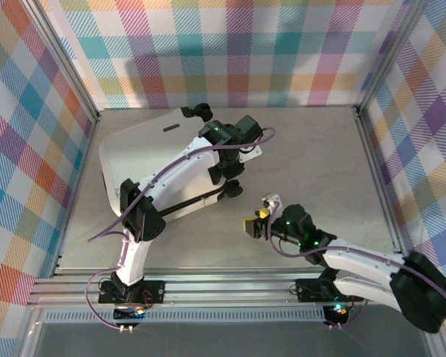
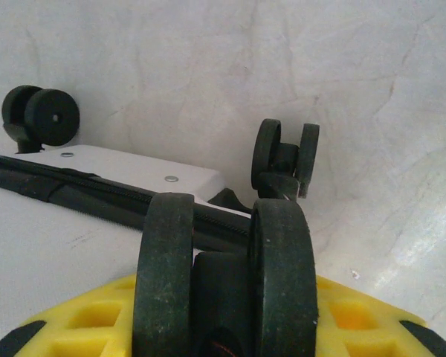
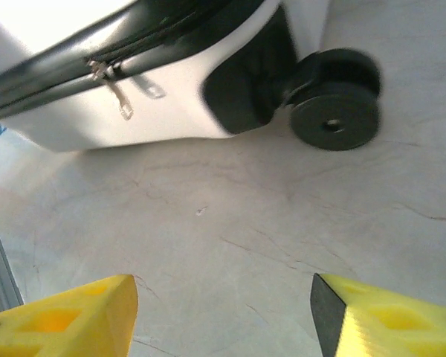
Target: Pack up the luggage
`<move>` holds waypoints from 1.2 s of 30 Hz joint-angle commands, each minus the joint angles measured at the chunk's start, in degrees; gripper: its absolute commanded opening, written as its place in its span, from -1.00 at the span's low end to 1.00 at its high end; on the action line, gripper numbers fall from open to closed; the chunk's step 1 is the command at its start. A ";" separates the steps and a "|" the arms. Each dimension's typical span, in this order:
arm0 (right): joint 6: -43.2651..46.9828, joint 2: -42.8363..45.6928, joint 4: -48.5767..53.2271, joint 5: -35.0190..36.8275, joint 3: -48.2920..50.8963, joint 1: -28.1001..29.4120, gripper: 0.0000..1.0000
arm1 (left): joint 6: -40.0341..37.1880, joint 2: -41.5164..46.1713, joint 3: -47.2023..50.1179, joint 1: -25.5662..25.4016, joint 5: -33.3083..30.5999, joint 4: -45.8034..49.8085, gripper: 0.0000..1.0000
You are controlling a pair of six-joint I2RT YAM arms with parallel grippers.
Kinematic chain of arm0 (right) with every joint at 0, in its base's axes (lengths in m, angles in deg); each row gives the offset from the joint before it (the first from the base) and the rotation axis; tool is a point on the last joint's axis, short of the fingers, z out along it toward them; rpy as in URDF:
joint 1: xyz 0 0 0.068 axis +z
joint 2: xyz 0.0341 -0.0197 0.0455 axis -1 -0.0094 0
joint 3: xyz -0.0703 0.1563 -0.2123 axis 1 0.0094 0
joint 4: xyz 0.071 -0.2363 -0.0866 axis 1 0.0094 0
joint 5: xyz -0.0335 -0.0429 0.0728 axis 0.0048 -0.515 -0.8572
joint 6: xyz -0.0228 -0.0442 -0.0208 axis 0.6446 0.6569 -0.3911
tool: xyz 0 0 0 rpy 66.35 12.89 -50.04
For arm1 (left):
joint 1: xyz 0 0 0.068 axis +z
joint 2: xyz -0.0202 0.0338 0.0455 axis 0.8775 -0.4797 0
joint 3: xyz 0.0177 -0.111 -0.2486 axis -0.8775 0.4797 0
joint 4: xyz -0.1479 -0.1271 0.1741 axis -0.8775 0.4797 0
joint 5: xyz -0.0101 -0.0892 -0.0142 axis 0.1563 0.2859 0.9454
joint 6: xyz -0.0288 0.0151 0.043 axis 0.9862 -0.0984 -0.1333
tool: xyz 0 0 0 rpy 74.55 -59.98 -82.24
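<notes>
Luggage (image 1: 137,152): lies flat on the worktop (image 1: 312,171), in the left rear part, white shell up, wheeled end toward the centre. The right wrist view shows the black zipper band (image 3: 52,71) running along the side, with two metal pulls (image 3: 123,93) hanging from it.

Left gripper (image 2: 223,297): positioned at the wheeled end, reached over the shell. A black double wheel (image 2: 223,271) sits between its yellow fingers (image 2: 82,327) and fills the gap. Whether the pads press on the wheel cannot be told. Two further wheels (image 2: 286,156) stand beyond it.

Right gripper (image 3: 223,286): low over the worktop near the luggage's near wheeled corner, apart from it. Fingers spread, holding nothing; bare worktop lies between them. The corner wheel (image 3: 334,111) lies ahead, untouched.
</notes>
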 commanded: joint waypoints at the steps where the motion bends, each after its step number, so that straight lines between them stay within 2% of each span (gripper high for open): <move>1: 3.31 -4.89 -9.61 3.10 -3.21 3.06 0.25 | 5.27 5.01 -2.68 -0.20 -5.24 -3.87 -1.00; 6: 3.20 -11.98 -15.49 2.28 -5.47 4.70 0.20 | 5.64 8.80 -0.26 -0.32 -3.88 -7.37 -1.00; 11: 5.23 -19.12 -20.32 2.49 -8.81 6.68 0.12 | 5.73 8.97 -0.25 -0.33 -4.29 -7.44 -1.00; 15: 8.01 -24.72 -26.87 5.31 -10.45 8.52 -0.02 | 5.91 8.77 -0.16 -0.39 -4.16 -7.40 -1.00; 19: 13.87 -32.16 -33.15 8.92 -13.33 11.64 -0.10 | 5.97 8.86 0.10 -0.37 -3.81 -7.77 -1.00; 23: 14.85 -39.36 -39.44 10.44 -15.81 12.03 -0.10 | 5.75 8.68 0.10 -0.39 -3.59 -7.69 -1.00; 36: 17.45 -48.52 -41.34 12.65 -23.92 12.10 -0.11 | 5.64 8.71 0.08 -0.25 -4.03 -7.60 -1.00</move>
